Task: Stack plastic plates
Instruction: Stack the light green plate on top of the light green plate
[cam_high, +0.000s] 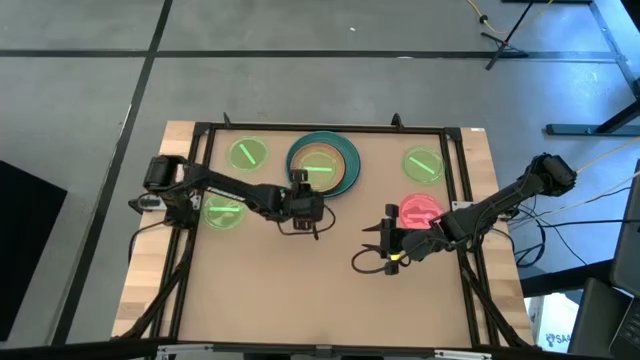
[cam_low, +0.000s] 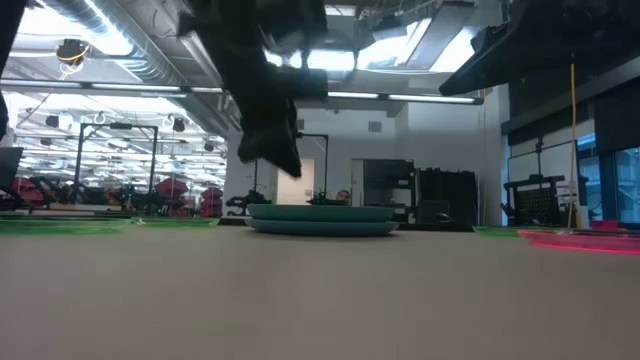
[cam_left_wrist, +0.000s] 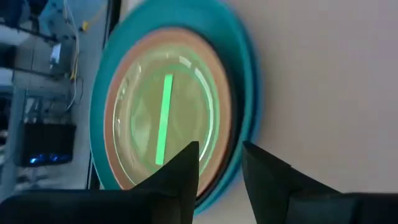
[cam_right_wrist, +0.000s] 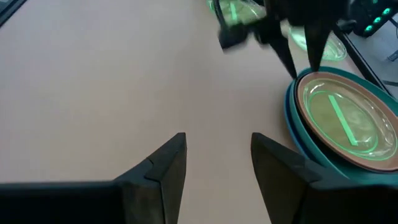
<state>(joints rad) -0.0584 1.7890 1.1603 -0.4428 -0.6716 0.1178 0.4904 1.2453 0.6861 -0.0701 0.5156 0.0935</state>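
Observation:
A stack of plates (cam_high: 322, 165) rests on the table at the far middle. A teal plate (cam_left_wrist: 245, 56) is the outer one, a salmon-pink plate (cam_left_wrist: 111, 134) lies in it, and a translucent green plate (cam_left_wrist: 168, 112) lies on top. My left gripper (cam_high: 300, 183) hovers open and empty above the stack's near rim, shown in the left wrist view (cam_left_wrist: 221, 158) and the low view (cam_low: 272, 140). My right gripper (cam_high: 372, 240) is open and empty over bare table, beside a red-pink plate (cam_high: 420, 210); its wrist view (cam_right_wrist: 217, 149) shows the gap.
Loose green plates lie flat at the far left (cam_high: 248, 153), at the left (cam_high: 222, 212) under my left arm, and at the far right (cam_high: 423, 163). A dark frame (cam_high: 465, 180) borders the tabletop. The table's near half (cam_high: 300, 290) is bare.

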